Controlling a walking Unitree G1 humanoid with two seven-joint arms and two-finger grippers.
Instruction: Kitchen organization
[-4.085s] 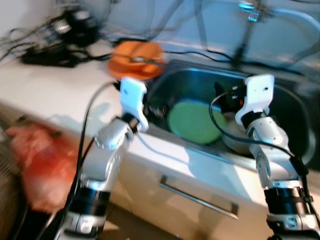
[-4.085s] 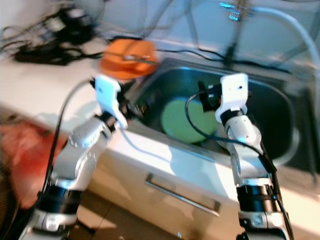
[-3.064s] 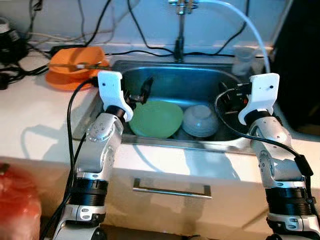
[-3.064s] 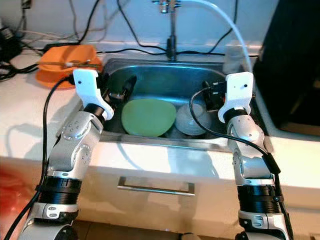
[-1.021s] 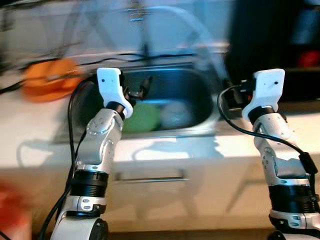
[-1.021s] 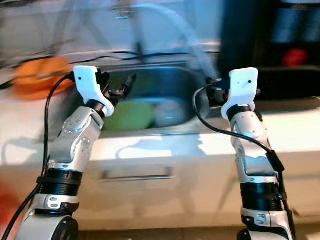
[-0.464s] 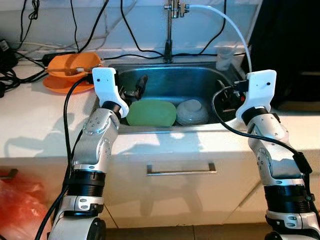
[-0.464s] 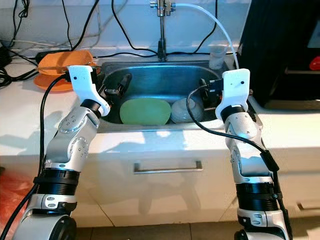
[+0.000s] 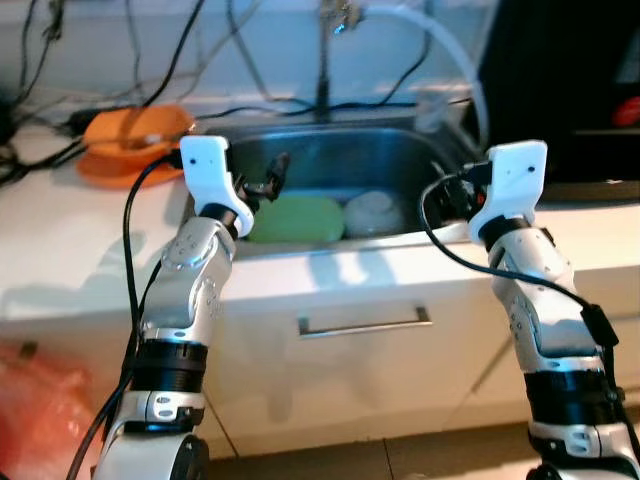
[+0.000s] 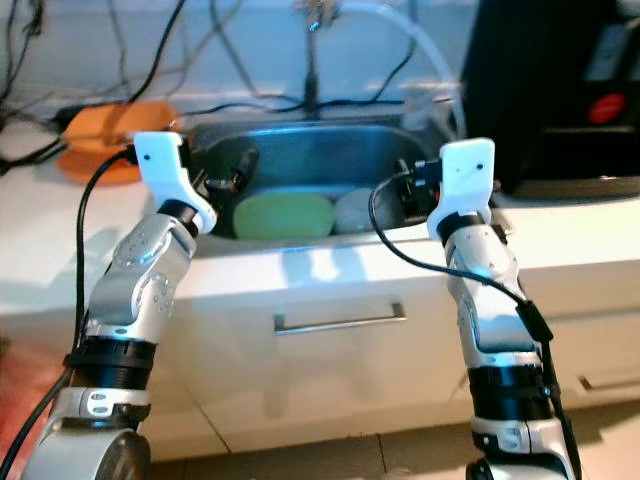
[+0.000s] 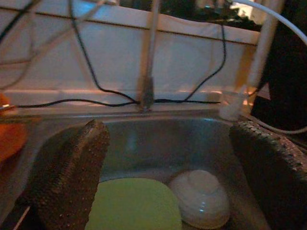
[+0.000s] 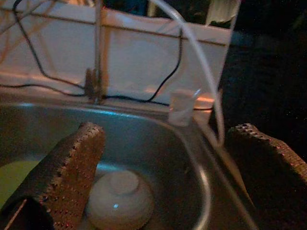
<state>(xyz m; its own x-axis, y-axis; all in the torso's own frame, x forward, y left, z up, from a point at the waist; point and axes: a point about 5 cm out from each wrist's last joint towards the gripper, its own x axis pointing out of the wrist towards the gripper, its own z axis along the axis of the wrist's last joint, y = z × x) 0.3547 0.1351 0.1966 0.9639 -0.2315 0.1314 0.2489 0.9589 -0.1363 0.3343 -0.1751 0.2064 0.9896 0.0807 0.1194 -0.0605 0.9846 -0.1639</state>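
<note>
A steel sink is set in the white counter in front of me. A green plate lies in it, with an upturned white bowl beside it. My left gripper hovers over the sink's left edge, open and holding nothing; in its wrist view the plate and bowl lie below the spread fingers. My right gripper hangs at the sink's right edge, also open, with the bowl below it.
An orange bowl sits on the counter left of the sink among black cables. A faucet with a white hose and a small clear cup stand behind the sink. There is a black appliance at right, a drawer handle below, and a red bag on the floor.
The whole picture has shifted slightly and blurred as the camera moved. Both grippers keep the same open pose over the sink; plate and bowl lie as before.
</note>
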